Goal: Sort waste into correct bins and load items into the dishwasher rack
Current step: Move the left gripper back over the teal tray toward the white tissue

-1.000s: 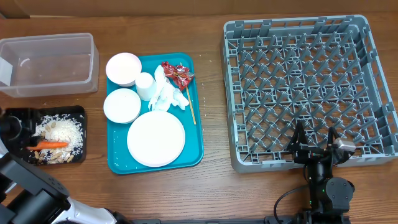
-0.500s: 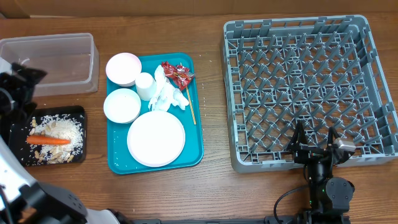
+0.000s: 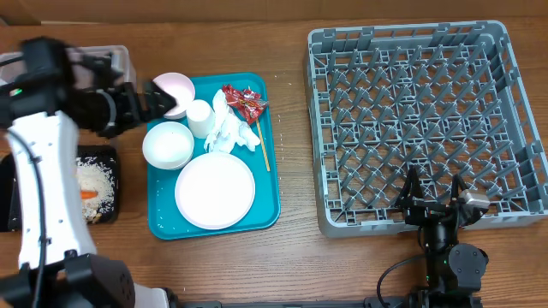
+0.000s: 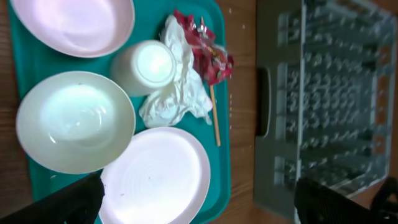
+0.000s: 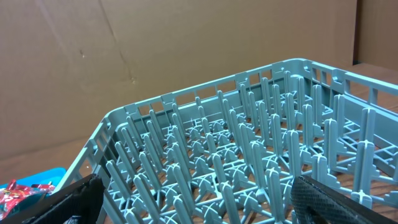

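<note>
A teal tray (image 3: 265, 184) holds a pink bowl (image 3: 175, 85), a white bowl (image 3: 167, 145), a white cup (image 3: 199, 117), a white plate (image 3: 215, 190), crumpled white tissue (image 3: 229, 133), a red wrapper (image 3: 244, 103) and a wooden stick (image 3: 265, 152). My left gripper (image 3: 163, 96) is open and empty above the tray's far left corner, by the pink bowl. Its wrist view shows the cup (image 4: 149, 65), tissue (image 4: 180, 93), wrapper (image 4: 208, 53) and plate (image 4: 155, 180). My right gripper (image 3: 432, 195) is open and empty at the near edge of the grey dishwasher rack (image 3: 514, 77).
A clear plastic bin (image 3: 94, 60) stands at the far left, partly behind my left arm. A black tray (image 3: 107, 184) with rice and a carrot piece (image 3: 86, 194) lies at the near left. The empty rack fills the right wrist view (image 5: 236, 155).
My left arm has swung from the black tray at the left edge up and right, to above the teal tray's far left corner. The carrot lies in the black tray. The right arm has not moved.
</note>
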### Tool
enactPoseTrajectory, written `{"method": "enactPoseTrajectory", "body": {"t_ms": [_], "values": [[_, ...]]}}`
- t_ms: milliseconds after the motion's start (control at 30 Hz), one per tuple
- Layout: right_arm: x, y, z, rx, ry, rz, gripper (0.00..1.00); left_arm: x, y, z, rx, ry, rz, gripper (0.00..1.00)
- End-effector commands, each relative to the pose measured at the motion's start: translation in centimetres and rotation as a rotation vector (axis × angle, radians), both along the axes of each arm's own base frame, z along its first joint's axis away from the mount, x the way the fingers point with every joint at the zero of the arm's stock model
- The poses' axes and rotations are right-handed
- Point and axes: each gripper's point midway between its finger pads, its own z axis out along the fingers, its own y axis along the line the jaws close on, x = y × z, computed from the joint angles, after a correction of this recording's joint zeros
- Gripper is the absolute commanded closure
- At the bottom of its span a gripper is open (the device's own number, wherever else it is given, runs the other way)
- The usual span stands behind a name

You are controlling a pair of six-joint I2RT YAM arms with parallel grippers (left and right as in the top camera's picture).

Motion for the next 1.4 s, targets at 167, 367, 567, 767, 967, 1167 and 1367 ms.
{"method": "enactPoseTrajectory", "body": {"t_ms": [167, 367, 567, 767, 967, 1167, 1367], "values": [[0.0, -0.3, -0.2, -0.005, -0.003, -0.014, 0.0, 0.7, 1.2, -8.9, 0.35, 0.358, 0.301, 0.0], [0.0, -0.3, -0.2, -0.005, -0.003, -0.014, 0.0, 0.7, 4.1, -10.8, 0.414, 0.437, 0.497, 0.0], [0.0, -0.3, -0.2, -0.005, -0.003, -0.014, 0.0, 0.0, 8.1, -10.9, 0.431, 0.469, 0.636, 0.0], [0.0, -0.3, -0.2, -0.005, -0.003, -0.014, 0.0, 0.0, 9.4, -11.8, 0.439, 0.488, 0.631, 0.0], [0.0, -0.3, -0.2, -0.005, -0.003, -0.014, 0.0, 1.1, 9.2, -14.0, 0.425, 0.49, 0.525, 0.0], [0.0, -0.3, -0.2, -0.005, -0.003, -0.014, 0.0, 1.3, 7.4, -15.5, 0.364, 0.506, 0.379, 0.0], [0.0, -0.3, -0.2, -0.005, -0.003, -0.014, 0.0, 1.6, 7.2, -12.3, 0.34, 0.419, 0.406, 0.0]]}}
